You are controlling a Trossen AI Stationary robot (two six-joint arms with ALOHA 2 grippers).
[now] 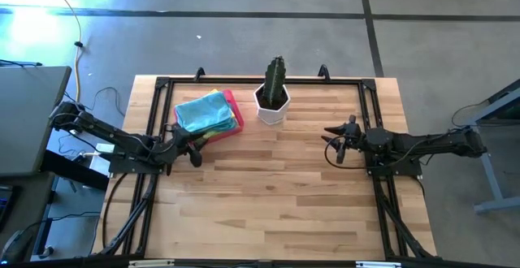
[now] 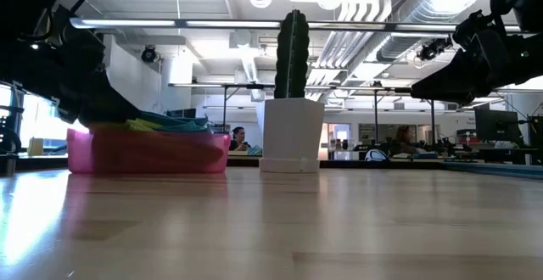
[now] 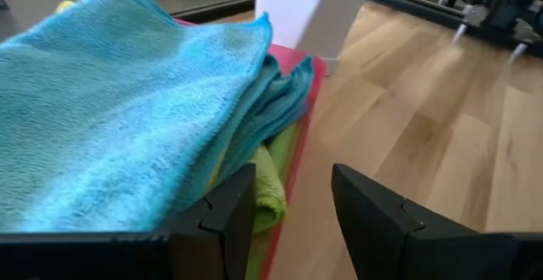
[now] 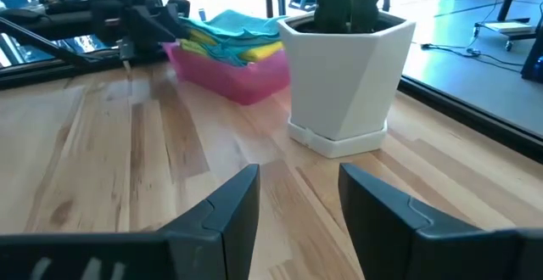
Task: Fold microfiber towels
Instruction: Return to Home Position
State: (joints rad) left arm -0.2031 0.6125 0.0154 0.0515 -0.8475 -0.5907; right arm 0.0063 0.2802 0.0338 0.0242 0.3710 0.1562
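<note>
Blue microfibre is topping the pile: we are seeing the microfiber towels lying folded and stacked in the pink tray at the far left part of the desk. A light blue one is lying uppermost, with lime green and yellow edges peeking out beneath it. We are finding no loose cloth on the boards in any view, so we are judging the folding and binning done, with nothing left but for the arms to draw back to rest. Just beside the tray's near corner, the left arm is holding its jaws parted by a moderate gap and gripping nothing; its wrist view is looking between them onto the tray's edge and the overhanging blue cloth. To the tray's right, close but apparently not touching, the white pot with the cactus is standing upright. Across the desk, well apart from the pile, the right arm is hovering with its jaws likewise parted and bare, pointing toward the pot. We are reckoning that the left jaws are needing care with the tray rim and the black frame rail beside them on any retreat. The wide middle and near part of the desk is offering open room, and the right arm is facing no obstacle behind it.
</note>
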